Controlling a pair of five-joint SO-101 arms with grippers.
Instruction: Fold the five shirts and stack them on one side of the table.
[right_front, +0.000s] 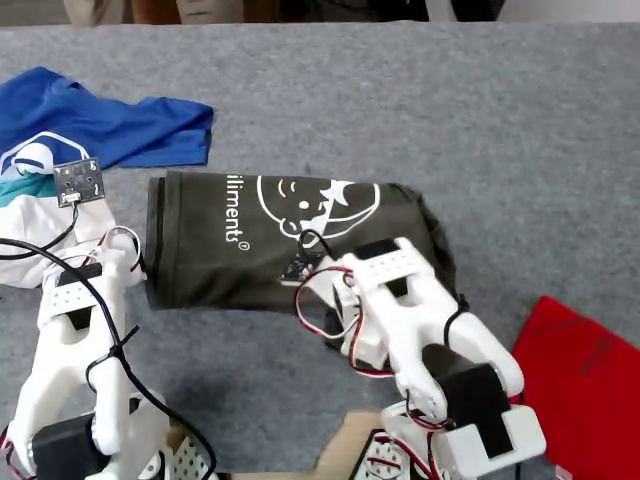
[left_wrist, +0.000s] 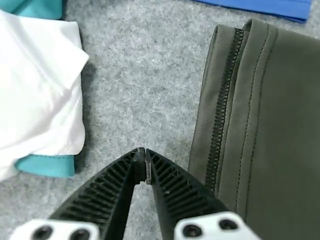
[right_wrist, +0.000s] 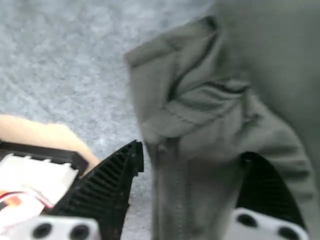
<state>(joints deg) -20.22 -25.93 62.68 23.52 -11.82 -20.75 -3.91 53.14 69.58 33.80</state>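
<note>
**Left fingers closed, right fingers spread around the dark shirt**

The left fingers are pressed together over bare bench, between a white shirt and the dark green shirt. The right fingers are spread, with bunched dark cloth between them. In the high view the dark green shirt lies mid-frame, a blue shirt upper left, a red shirt lower right.

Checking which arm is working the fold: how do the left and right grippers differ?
The left gripper is shut and empty; the right gripper is open, with fabric of the dark olive printed shirt between its jaws. The left gripper hangs over bare grey table beside the shirt's stitched edge; the right gripper is over a bunched part of it. Both are black.
</note>
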